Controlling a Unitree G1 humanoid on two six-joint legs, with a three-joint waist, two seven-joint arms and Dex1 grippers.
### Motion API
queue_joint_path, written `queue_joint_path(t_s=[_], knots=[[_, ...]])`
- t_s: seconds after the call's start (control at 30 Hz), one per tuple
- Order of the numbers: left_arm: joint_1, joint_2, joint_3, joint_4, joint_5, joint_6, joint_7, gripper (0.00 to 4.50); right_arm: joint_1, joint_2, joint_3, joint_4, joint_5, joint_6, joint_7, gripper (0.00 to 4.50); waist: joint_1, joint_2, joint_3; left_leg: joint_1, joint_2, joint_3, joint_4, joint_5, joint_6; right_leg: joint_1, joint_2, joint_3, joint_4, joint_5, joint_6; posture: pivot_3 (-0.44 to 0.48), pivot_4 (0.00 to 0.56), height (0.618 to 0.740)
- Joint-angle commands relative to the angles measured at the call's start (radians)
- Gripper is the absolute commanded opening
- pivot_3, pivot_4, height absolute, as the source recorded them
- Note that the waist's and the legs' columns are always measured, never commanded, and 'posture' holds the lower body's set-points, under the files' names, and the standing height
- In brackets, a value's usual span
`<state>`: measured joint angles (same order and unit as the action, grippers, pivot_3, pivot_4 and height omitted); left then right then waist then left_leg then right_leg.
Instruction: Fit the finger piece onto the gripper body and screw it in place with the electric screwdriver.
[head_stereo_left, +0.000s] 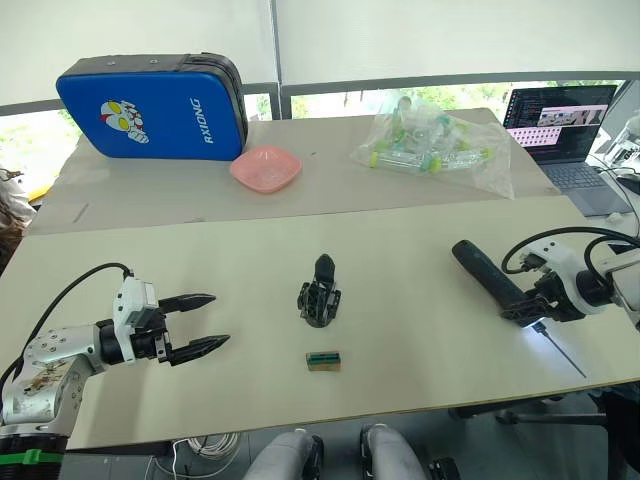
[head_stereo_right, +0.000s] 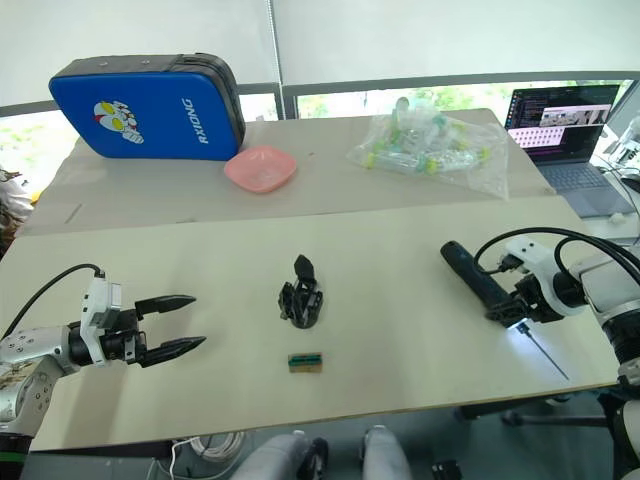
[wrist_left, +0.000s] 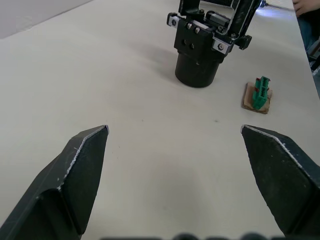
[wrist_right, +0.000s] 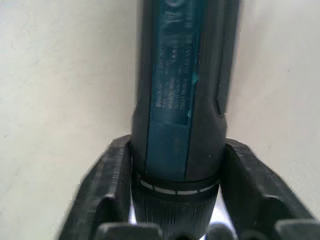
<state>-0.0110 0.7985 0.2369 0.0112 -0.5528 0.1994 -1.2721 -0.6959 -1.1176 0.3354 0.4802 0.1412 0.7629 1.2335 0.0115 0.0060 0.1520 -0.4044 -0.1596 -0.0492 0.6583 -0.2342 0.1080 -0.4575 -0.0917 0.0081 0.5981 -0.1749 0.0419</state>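
Observation:
The gripper body (head_stereo_left: 319, 296) stands upright mid-table on its round base, one pointed black finger up; it is also ahead of my left gripper (wrist_left: 175, 131) in the left wrist view (wrist_left: 199, 55). No separate finger piece shows. My left gripper (head_stereo_left: 205, 322) hovers open to the left of the body, fingers pointing at it. At the right, my right gripper (head_stereo_left: 530, 306) is half open around the electric screwdriver (head_stereo_left: 484, 272), near its bit end. The thin bit (head_stereo_left: 563, 354) points toward the front right edge. The right wrist view shows both fingers (wrist_right: 112, 187) hugging the screwdriver's barrel (wrist_right: 182, 100).
A small green-and-tan block (head_stereo_left: 323, 360) lies just in front of the gripper body. At the back are a blue case (head_stereo_left: 150, 105), a pink bowl (head_stereo_left: 265, 167) and a plastic bag of parts (head_stereo_left: 430, 145). A laptop (head_stereo_left: 565, 130) sits at the far right.

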Motion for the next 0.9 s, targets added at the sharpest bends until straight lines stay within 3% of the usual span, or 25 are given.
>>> queue_joint_path(t_s=[0.03,0.13,0.27,0.37,0.5,0.57,0.67,0.9], knots=[[0.015,0.027,0.042,-0.039,-0.021,0.036,0.01,4.5,-0.003,-0.026,-0.1,-0.026,0.013,-0.03,0.001,4.38,0.0,0.0,0.0,0.0,0.0,0.0,0.001,0.0,0.0,0.0,0.0,0.0,0.001,0.0,0.0,0.0,0.15,0.74],[0.023,0.024,0.062,-0.046,-0.02,0.039,0.027,4.5,0.027,-0.048,-0.17,-0.07,0.03,-0.035,0.004,4.45,0.003,0.0,0.0,0.0,0.0,0.0,0.001,0.0,0.0,-0.001,0.0,0.0,0.003,0.0,0.0,0.0,0.15,0.74],[0.073,0.03,0.114,-0.051,0.019,0.035,0.097,4.5,0.182,-0.121,-0.397,-0.203,0.115,-0.171,0.041,4.45,0.012,0.0,0.0,0.0,0.0,0.0,0.001,0.0,0.0,-0.001,0.0,0.0,0.005,0.0,0.0,0.0,0.15,0.74],[0.141,0.027,0.155,-0.051,0.071,-0.024,0.134,4.5,0.35,-0.07,-0.639,-0.341,0.248,-0.365,0.16,4.45,0.009,0.0,0.0,0.0,0.0,0.0,0.001,0.0,0.0,0.0,0.0,0.0,0.005,0.0,0.0,0.0,0.15,0.74],[0.233,0.008,0.204,-0.041,0.139,-0.153,0.167,4.5,0.532,0.069,-0.814,-0.567,0.358,-0.43,0.146,4.45,0.002,-0.001,0.0,0.001,0.001,0.0,0.001,-0.001,0.001,0.003,0.001,0.001,0.005,0.0,0.0,0.0,0.15,0.74],[0.274,-0.003,0.222,-0.048,0.164,-0.196,0.191,4.5,0.63,0.134,-0.828,-0.668,0.371,-0.531,0.18,4.45,0.004,-0.001,0.0,0.002,0.001,0.0,0.001,-0.005,0.008,0.002,0.0,0.001,0.005,0.0,-0.001,0.0,0.15,0.74],[0.316,-0.027,0.239,-0.06,0.19,-0.247,0.228,4.5,0.684,0.26,-0.8,-0.758,0.397,-0.568,0.093,4.45,0.007,-0.003,0.0,0.007,0.001,0.001,0.001,-0.005,0.008,0.006,0.0,0.001,0.006,0.0,0.0,0.0,0.15,0.74],[0.336,-0.054,0.238,-0.066,0.179,-0.283,0.259,4.5,0.694,0.31,-0.708,-0.715,0.329,-0.724,0.101,4.45,0.012,-0.005,0.002,0.018,0.001,0.003,0.002,-0.004,0.007,0.017,-0.001,0.002,0.01,-0.001,0.001,0.0,0.15,0.74]])
